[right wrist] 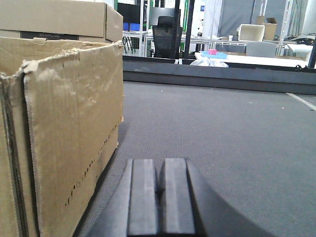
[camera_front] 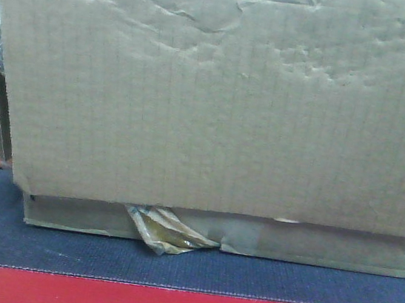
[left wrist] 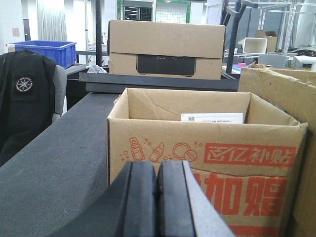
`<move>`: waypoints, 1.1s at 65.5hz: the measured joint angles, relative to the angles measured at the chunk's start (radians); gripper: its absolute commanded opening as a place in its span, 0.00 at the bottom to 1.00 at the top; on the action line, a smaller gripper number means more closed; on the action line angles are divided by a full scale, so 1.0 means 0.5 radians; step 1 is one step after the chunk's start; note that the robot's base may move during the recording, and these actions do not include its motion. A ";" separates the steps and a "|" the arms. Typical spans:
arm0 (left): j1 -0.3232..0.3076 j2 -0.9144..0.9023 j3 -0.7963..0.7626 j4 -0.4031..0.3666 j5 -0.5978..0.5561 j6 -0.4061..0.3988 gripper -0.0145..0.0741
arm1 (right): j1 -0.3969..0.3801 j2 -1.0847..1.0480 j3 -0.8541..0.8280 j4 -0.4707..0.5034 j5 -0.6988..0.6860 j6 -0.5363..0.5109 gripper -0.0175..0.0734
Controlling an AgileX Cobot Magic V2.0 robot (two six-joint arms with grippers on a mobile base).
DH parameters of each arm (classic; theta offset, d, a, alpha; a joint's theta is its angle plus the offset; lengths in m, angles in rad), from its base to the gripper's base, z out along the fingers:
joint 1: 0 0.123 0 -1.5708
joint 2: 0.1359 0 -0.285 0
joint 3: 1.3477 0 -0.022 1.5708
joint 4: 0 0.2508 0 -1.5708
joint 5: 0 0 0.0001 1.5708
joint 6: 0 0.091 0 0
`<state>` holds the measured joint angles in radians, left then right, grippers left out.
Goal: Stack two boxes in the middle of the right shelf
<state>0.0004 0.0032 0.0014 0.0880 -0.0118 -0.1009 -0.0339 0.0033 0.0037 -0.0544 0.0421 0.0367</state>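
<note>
The large box's open flap hung down over the box's own side, whose tape scrap (camera_front: 166,232) protruded in front. The box rested on the grey tabletop (camera_front: 62,252); the right shelf appeared in no view. The left gripper (left wrist: 157,197) and right gripper (right wrist: 160,197) sat low, jaws pressed together and empty, apparently flanking the box for a two-sided lift.
</note>
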 measured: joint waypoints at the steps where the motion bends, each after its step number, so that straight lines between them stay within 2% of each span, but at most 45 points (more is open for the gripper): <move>1: 0.000 0.000 0.000 0.000 0.000 0.000 0.04 | 0.000 0.000 0.000 0.000 0.000 0.000 0.01; 54: 0.000 0.000 0.000 0.000 0.000 0.000 0.04 | 0.000 0.000 0.000 0.000 0.000 0.000 0.01; 64: 0.000 0.000 0.000 0.161 -0.022 0.000 0.04 | 0.000 0.000 0.000 0.000 0.000 0.000 0.01; 72: 0.000 0.000 0.000 0.195 -0.106 0.000 0.04 | 0.000 0.000 0.000 0.000 0.000 0.000 0.01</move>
<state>0.0004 0.0032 0.0014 0.1854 -0.0646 -0.1009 -0.0339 0.0033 0.0037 -0.0544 0.0421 0.0367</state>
